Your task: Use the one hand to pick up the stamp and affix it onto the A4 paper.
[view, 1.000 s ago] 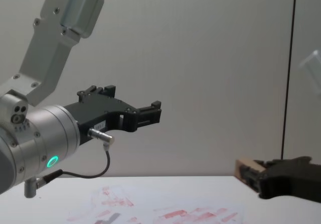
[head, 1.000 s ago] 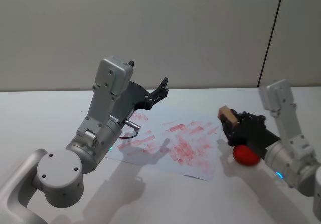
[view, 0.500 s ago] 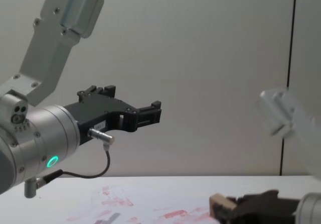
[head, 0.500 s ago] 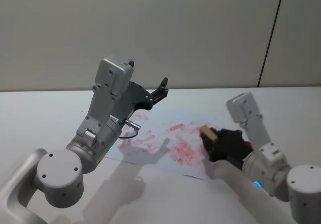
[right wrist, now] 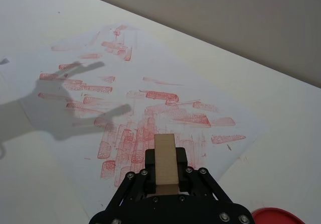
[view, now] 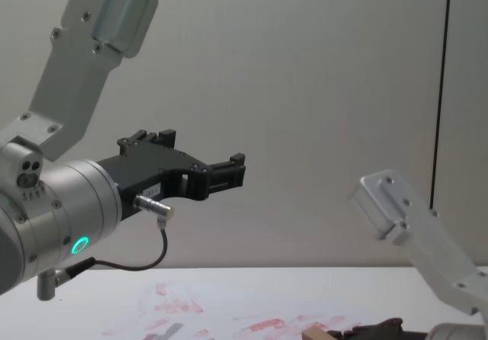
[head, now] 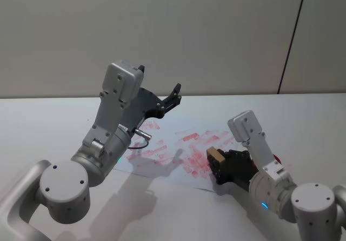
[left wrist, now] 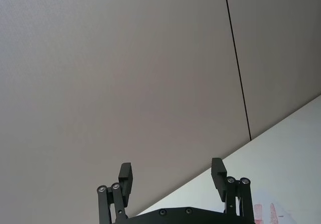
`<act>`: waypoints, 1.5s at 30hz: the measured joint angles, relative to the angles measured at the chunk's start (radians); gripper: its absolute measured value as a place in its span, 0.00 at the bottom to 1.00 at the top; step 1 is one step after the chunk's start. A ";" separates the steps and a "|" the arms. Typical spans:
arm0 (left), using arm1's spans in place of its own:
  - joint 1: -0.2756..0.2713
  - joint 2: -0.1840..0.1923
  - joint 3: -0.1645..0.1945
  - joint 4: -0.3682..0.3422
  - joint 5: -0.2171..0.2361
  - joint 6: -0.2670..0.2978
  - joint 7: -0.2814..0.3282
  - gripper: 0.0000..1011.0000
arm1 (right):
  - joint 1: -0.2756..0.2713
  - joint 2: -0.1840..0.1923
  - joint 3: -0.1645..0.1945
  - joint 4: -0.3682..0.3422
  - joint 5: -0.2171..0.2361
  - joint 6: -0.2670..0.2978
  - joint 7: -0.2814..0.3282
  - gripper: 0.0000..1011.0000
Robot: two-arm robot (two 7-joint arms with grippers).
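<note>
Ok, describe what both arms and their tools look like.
Left arm: boxy light-grey links, round silver joints; a green light ring and thin black cable at the wrist. Left tool: black, two flat fingers on screwed linkages. Right arm: same grey build, blue wrist light. Right tool: black, bolted linkages.

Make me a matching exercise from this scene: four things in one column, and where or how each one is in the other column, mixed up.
Things:
1. stamp
2. A4 paper
3. left gripper
4. red disc

States:
A. raised in the air, fingers open
B. flat on the table, covered in red marks
C. on the table, just off the A4 paper's edge
D. clamped in the right gripper

Pairs: 1-D, 2-B, 3-A, 4-C
</note>
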 joint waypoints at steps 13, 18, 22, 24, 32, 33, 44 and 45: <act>0.000 0.000 0.000 0.000 0.000 0.000 0.000 0.99 | 0.005 -0.019 -0.006 0.029 0.007 0.024 -0.040 0.22; 0.000 0.000 0.000 0.000 0.000 0.000 0.000 0.99 | 0.008 -0.023 -0.006 0.041 0.013 0.031 -0.054 0.22; 0.000 0.000 0.000 0.000 0.000 0.000 0.000 0.99 | 0.009 -0.026 -0.006 0.045 0.020 0.032 -0.060 0.22; 0.000 0.000 0.000 0.000 0.000 0.000 0.000 0.99 | 0.009 -0.027 -0.004 0.045 0.027 0.032 -0.062 0.21; 0.000 0.000 0.000 0.000 0.000 0.000 0.000 0.99 | 0.008 -0.027 0.008 -0.002 0.071 0.042 -0.060 0.22; 0.000 0.000 0.000 0.000 0.000 0.000 0.000 0.99 | 0.008 -0.027 0.008 -0.002 0.071 0.042 -0.060 0.22; 0.000 0.000 0.000 0.000 0.000 0.000 0.000 0.99 | -0.015 0.010 0.050 -0.155 0.175 0.081 -0.051 0.21; 0.000 0.000 0.000 0.000 0.000 0.000 0.000 0.99 | -0.017 0.013 0.053 -0.161 0.179 0.084 -0.051 0.21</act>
